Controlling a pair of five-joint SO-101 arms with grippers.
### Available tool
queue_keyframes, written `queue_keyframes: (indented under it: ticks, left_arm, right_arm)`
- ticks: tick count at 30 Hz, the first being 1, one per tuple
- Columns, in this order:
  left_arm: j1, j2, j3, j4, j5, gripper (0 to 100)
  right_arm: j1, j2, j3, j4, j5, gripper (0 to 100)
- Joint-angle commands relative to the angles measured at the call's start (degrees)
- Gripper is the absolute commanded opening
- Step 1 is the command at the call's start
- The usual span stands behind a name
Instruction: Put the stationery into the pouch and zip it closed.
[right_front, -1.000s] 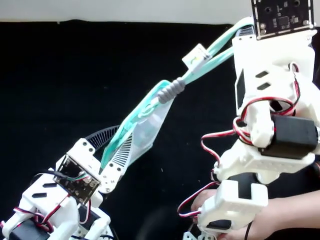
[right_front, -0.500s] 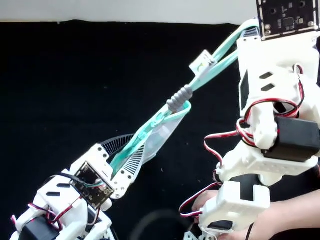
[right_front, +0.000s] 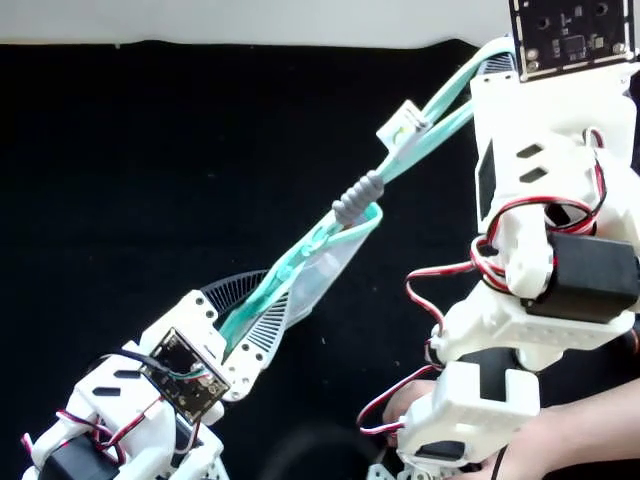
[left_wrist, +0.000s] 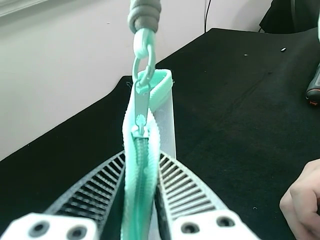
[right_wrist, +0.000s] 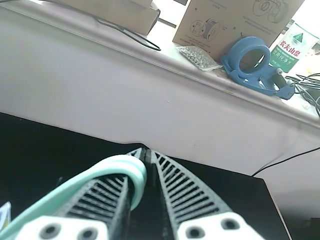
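The see-through pouch with a mint-green zip (right_front: 325, 262) hangs in the air over the black worktop (right_front: 130, 150). The left claw (left_wrist: 141, 156) pinches its near end. The right claw (right_wrist: 145, 156) pinches its mint-green strap (right_front: 440, 105) at the far right. Pulled tight like this, the zip should slide shut easily.

From here the pouch (right_front: 320, 262) looks like thin translucent plastic with a slight gloss, edged in woven mint zip tape. Its zip pull (left_wrist: 141, 100) is smooth, shiny mint plastic. I take the grey sleeve (right_front: 357, 197) above it for matt, ribbed rubber. The strap (right_wrist: 120, 167) looks smooth and satiny. The tabletop (right_front: 150, 170) is matt black cloth. The left gripper (left_wrist: 142, 156) and right gripper (right_wrist: 146, 152) have white matt plastic bases and black slatted plastic fingers (left_wrist: 185, 190).
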Motion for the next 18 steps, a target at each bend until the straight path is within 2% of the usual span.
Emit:
queue_keyframes:
  ticks: [1,14,18]
  left_arm:
    - [0.1,0.1,2.1,0.0,0.0,1]
    - [-0.1,0.1,-1.9,0.5,0.0,1]
    - [0.0,0.1,-6.6,5.4,0.0,1]
  right_arm:
    - [-0.2,-1.3,-0.3,0.7,0.6,0.7]
    - [0.2,-1.0,-0.1,0.7,0.6,0.7]
    - [3.5,1.6,0.0,0.4,0.9,0.7]
